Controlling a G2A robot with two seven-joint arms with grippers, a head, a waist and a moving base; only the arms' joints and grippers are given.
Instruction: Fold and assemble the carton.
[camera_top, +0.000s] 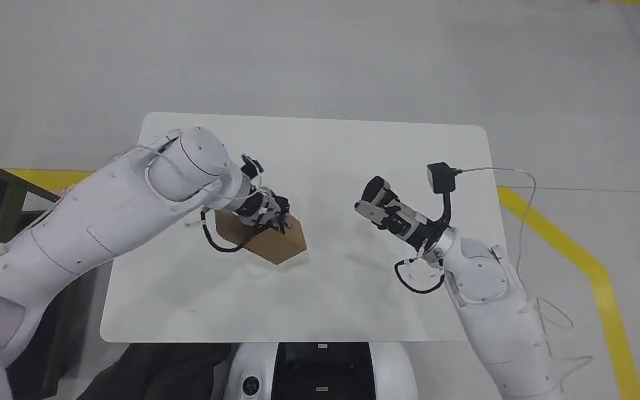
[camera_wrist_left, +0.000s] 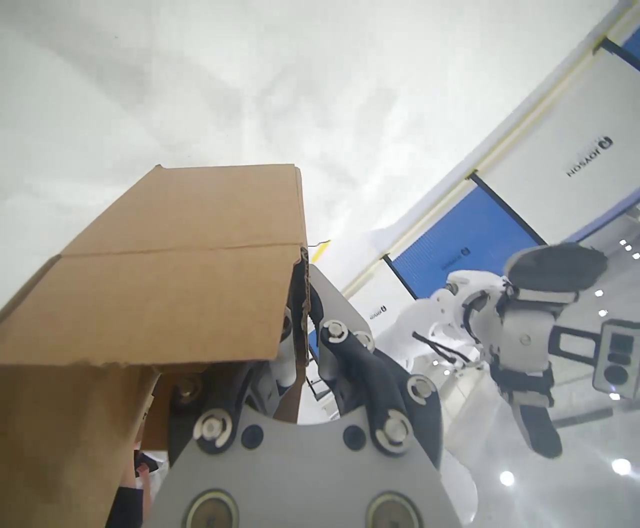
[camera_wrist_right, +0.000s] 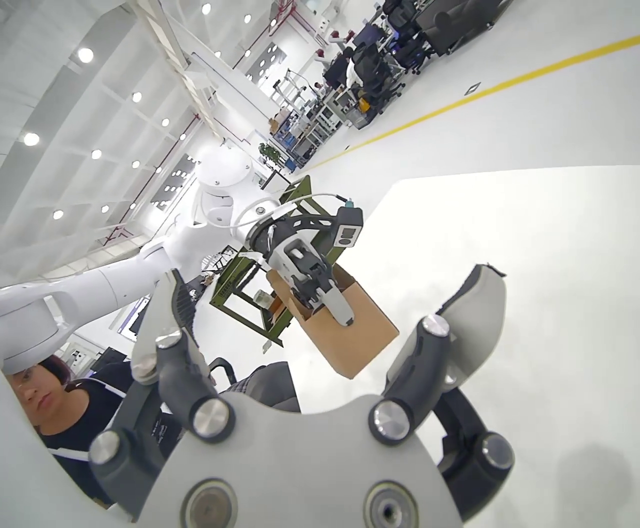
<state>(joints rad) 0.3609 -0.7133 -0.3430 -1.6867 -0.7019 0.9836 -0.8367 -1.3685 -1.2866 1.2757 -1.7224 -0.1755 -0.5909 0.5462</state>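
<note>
Left side of white bench (camera_top: 330, 140): left arm comes in from the bench's left edge, bent across toward centre. Left gripper (camera_top: 266, 206) sits at the upper end of the carton (camera_top: 280, 242).

Jaws pinching one carton wall. Left wrist view shows the raw cardboard edge running between the two fingers, one inside the box and one outside. Right wrist view confirms the outer finger laid flat against the brown side panel.

Carton: plain brown cardboard, already formed into a box shape, with a crease line across the top panel. It lies left of bench centre, set diagonally, with the open end up toward the left gripper and the far corner pointing down toward the bench's near edge. Cannot tell whether its underside rests on the bench or is held just above it.

Right of centre: right gripper (camera_top: 370, 200) hangs over the bench, well apart from the carton and facing it. Jaws spread wide.

Off the bench, on the floor: yellow floor line (camera_top: 575, 250) at the right.
</note>
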